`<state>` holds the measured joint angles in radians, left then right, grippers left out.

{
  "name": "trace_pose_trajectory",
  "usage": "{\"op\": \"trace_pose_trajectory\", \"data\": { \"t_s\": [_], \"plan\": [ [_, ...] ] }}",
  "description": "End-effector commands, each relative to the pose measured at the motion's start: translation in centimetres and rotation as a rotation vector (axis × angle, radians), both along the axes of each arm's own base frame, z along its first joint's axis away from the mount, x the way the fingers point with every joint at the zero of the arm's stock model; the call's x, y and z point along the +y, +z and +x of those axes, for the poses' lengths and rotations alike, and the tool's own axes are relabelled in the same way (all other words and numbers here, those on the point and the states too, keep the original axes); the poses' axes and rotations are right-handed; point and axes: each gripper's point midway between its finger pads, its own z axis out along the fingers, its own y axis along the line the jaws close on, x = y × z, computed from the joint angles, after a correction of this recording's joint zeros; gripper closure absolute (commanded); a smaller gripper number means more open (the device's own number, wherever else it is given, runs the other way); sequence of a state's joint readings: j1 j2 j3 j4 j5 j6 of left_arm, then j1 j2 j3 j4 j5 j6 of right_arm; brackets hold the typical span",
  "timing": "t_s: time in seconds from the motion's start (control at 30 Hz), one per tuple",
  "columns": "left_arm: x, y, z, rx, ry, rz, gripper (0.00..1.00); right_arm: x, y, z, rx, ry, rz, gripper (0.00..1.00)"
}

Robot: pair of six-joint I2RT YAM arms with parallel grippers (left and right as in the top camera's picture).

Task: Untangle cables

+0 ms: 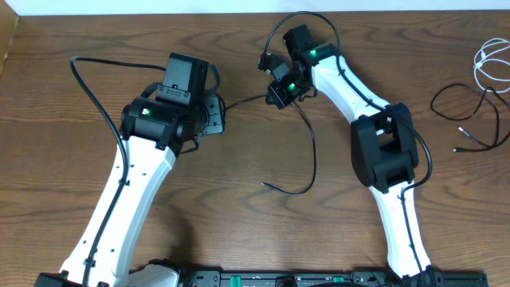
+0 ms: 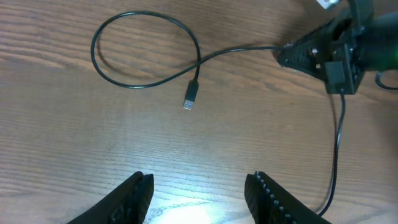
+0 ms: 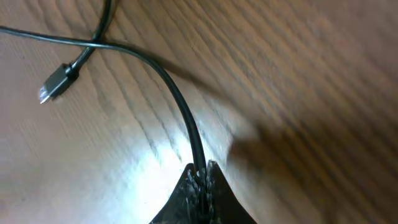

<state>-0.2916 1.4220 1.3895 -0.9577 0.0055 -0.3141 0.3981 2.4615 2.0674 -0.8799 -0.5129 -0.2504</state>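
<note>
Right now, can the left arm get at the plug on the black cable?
Probably yes: the plug lies bare on the table ahead of the open left tool; the right tool pinches the cable farther along.

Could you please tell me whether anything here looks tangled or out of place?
Only the black cable stands out: it crosses itself in a loop near its plug while the right gripper pinches it.

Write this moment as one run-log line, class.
left gripper: open, empty | right gripper: shut on black cable | plug: lying free on table
</note>
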Motion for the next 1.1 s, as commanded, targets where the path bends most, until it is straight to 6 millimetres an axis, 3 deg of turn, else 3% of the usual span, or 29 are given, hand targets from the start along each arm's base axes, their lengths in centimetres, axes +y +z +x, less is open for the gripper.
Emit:
{"op": "trace_pose_trajectory", "data": {
  "t_s": [0.0,0.23,0.3,0.43,0.53,0.57,0.63,0.73,0.8,0.97,1.07],
  "plan": [
    [0.0,0.1,0.2,-0.002,0.002,-0.006,0.48,-1.8,8.6,1.6,-0.065,-0.13,0.081,0.99],
    [0.0,0.1,0.1,-0.001,0.002,-0.006,0.48,-6.6,24.1,1.0,-0.282,-0.28,0.2,0.99],
    [0.0,0.1,0.1,-0.001,0.002,-0.006,0.48,-10.1,30.7,0.5,-0.414,-0.401,0.233,0.99],
    [0.0,0.1,0.1,-0.001,0.002,-0.006,0.48,-16.5,40.5,-1.4,-0.638,-0.585,0.303,0.99],
    [0.0,0.1,0.1,-0.001,0.002,-0.006,0.48,-21.4,45.8,-3.6,-0.773,-0.721,0.339,0.99],
    [0.0,0.1,0.1,-0.001,0.002,-0.006,0.48,-24.6,48.1,-4.8,-0.841,-0.817,0.336,0.99],
    [0.0,0.1,0.1,-0.001,0.002,-0.006,0.48,-28.5,50.1,-6.3,-0.906,-0.938,0.324,0.99],
    [0.0,0.1,0.2,-0.002,0.002,-0.006,0.48,-33.2,51.8,-8.2,-0.971,-1.069,0.301,0.99],
    [0.0,0.1,0.2,-0.002,0.002,-0.006,0.47,-37.6,52.7,-9.8,-1.011,-1.2,0.284,0.99],
    [0.0,0.1,0.2,-0.002,0.002,-0.006,0.47,-46.4,53.0,-12.5,-1.042,-1.481,0.264,0.99],
    [0.0,0.1,0.2,-0.002,0.002,-0.006,0.46,-50.5,52.5,-13.9,-1.042,-1.634,0.258,0.99]
  ]
}}
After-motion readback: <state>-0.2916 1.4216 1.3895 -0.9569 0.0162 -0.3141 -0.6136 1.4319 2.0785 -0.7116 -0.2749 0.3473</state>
